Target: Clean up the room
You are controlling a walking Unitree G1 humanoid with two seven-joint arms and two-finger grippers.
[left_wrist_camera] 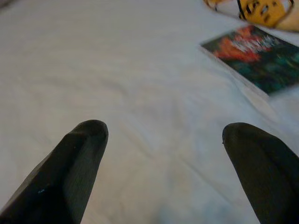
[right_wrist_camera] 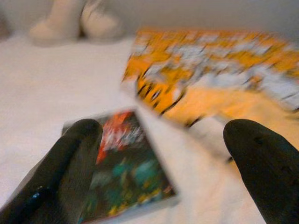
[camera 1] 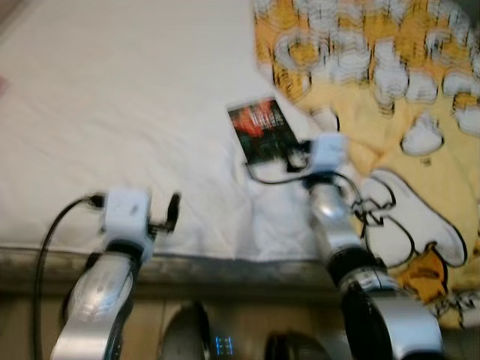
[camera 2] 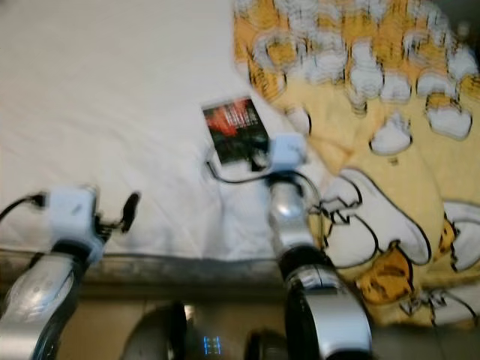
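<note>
Nearest the robot, the left end effector (camera 1: pixel 166 216) hovers low over the white sheet (camera 1: pixel 127 112) of the bed, just past the mattress edge. Its fingers (left_wrist_camera: pixel 77 163) are spread wide with nothing between them, and it is on the move, as the other arm is.

Further in, the right end effector (right_wrist_camera: pixel 161 154) reaches across the sheet to the book (camera 1: pixel 260 130), a thin volume with a dark red-and-green cover lying flat. Its fingers (right_wrist_camera: pixel 70 163) are also wide apart and empty. One seems to sit over the book's near corner, though the blur makes contact hard to judge. That wide spread suits straddling the cover before closing on it, but the hand is moving fast and is likely only passing the book.

Just beyond and to the robot's right, a yellow cartoon-print blanket (camera 1: pixel 390 97) lies rumpled, its edge close to the book. At the far end of the bed, a pale stuffed toy rests against the wall.
</note>
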